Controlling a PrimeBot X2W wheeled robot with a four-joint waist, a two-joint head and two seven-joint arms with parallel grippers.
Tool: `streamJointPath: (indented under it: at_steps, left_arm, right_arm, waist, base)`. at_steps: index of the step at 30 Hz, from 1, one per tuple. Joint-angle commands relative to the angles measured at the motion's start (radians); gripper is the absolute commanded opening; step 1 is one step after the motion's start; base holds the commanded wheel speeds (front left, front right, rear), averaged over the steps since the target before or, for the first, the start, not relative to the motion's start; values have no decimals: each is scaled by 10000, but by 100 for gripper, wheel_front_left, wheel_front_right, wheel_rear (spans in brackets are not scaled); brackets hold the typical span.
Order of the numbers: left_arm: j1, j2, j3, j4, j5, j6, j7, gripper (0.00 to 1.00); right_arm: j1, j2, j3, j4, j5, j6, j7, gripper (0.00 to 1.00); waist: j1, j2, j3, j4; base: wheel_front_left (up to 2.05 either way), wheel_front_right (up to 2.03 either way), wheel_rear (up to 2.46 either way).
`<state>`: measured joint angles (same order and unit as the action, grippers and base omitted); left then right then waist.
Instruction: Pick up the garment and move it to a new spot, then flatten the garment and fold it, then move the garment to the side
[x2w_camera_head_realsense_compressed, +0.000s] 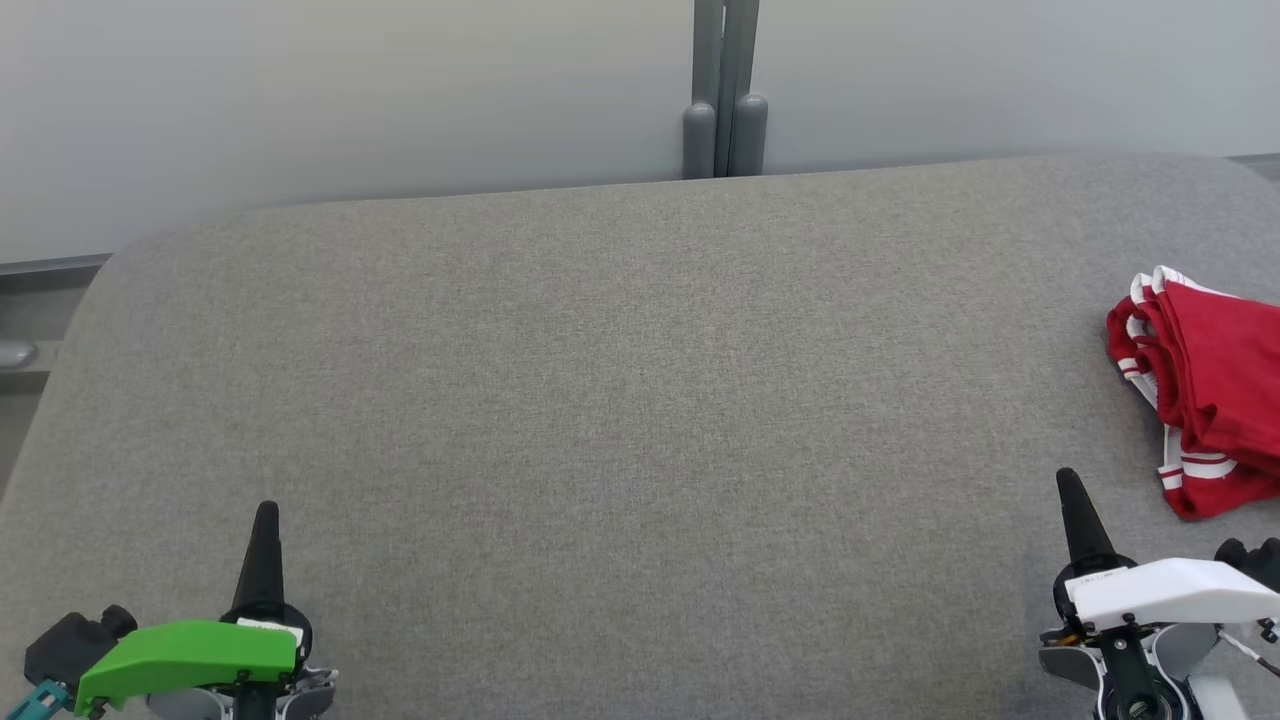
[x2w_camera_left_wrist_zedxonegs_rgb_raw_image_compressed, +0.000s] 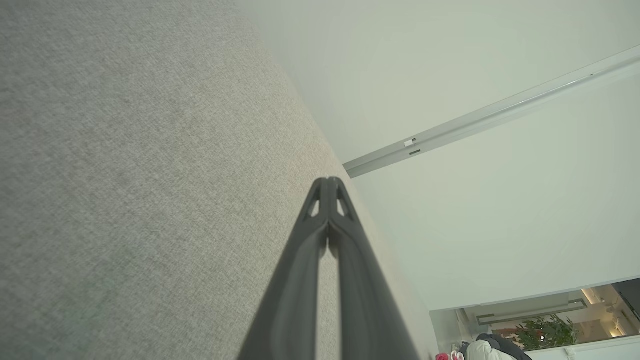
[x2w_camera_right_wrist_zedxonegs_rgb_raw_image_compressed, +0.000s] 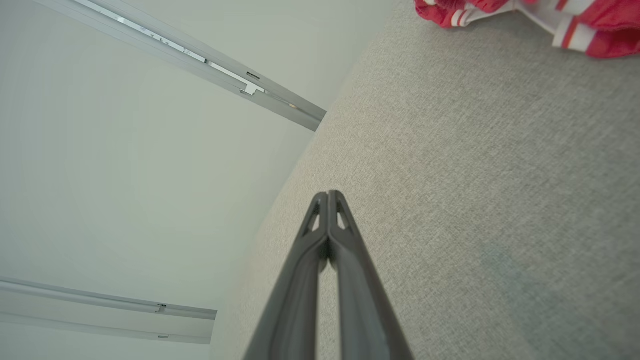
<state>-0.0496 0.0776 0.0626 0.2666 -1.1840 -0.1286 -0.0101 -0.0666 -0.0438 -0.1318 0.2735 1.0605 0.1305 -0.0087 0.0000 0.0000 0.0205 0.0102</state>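
Both hands sit at the near edge of frame, idle: left hand (x2w_camera_head_realsense_compressed: 266, 515) under its green cover at lower left, right hand (x2w_camera_head_realsense_compressed: 1070, 485) under its white cover at lower right; each has its two long dark fingers clenched tip to tip on nothing, confirmed in both wrist views; fingers point away from the robot over the grey woven fabric-covered surface (x2w_camera_head_realsense_compressed: 620, 400); red garment with white striped trim (x2w_camera_head_realsense_compressed: 1205, 385) lies bunched at the far right edge of the surface, partly cut off by the frame, so full extent can't be told; looks loosely folded already, though from here I can't say how neatly; key relation: garment is forward and to the right of the right hand, near it but not touching, and well apart from the left hand across the whole width of the surface; visible long axis runs roughly near-to-far; right wrist view puts the garment (x2w_camera_right_wrist_zedxonegs_rgb_raw_image_compressed: 525, 15) ahead of the fingertips and off to one side; judgement: right arm is the obvious one to reach, and it needs to release its fingers first.
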Motion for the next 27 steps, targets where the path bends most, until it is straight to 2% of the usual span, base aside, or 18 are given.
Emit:
streamJointPath:
  at_steps: [1,27]
  left_arm:
    - [-246,13,70,-85,-227,-22,57,0]
    - [-536,-126,277,-80,-2279,-29,658,0]
  right_arm:
    - [-184,-68,14,-125,322,6,65,0]
    - [-374,-81,78,-180,2909,5,644,0]
  waist:
    - [0,0,-4,-2]
    - [0,0,-77,-46]
  base:
    - [0,0,0]
    - [0,0,0]
